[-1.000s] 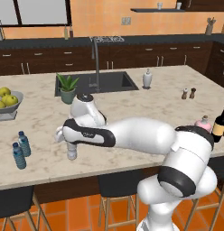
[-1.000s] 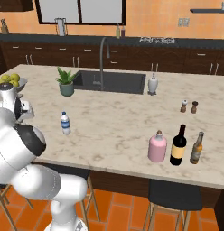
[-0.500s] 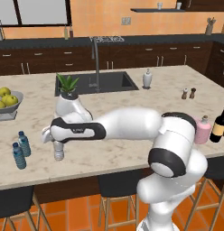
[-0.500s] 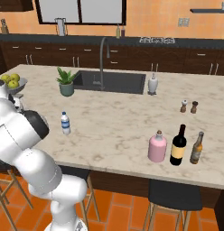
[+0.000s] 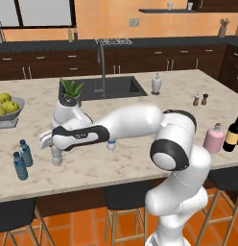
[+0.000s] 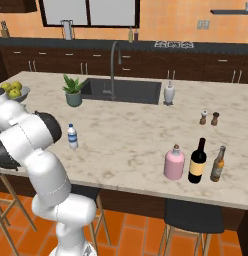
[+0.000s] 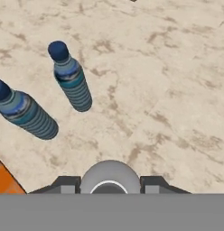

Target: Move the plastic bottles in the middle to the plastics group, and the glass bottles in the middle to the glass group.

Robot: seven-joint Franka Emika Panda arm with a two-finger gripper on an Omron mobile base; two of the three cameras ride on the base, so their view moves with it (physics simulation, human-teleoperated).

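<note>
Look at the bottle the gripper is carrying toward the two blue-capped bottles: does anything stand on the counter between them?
Nothing visible does. The gripper holds the greyish-clear bottle upright, just right of the two blue-capped bottles. In the hand view, bare marble counter lies between the held bottle's cap and those bottles.

**Home kitchen, rendered, with island**

Marble-look island counter (image 6: 131,145) with inset dark sink (image 6: 123,91) and tall arched tap (image 6: 114,60). Stools (image 6: 193,216) tucked under its near edge. Dark wood cabinets (image 6: 161,67) with bar handles along the back wall, hob (image 6: 173,45) on top, orange walls, window (image 6: 88,11) above. On the island: potted plant (image 6: 73,91), fruit bowl (image 5: 6,109) of green apples, soap dispenser (image 6: 169,93), salt and pepper shakers (image 6: 209,118), wine bottle (image 6: 198,162). Terracotta tile floor (image 6: 146,240).
</note>
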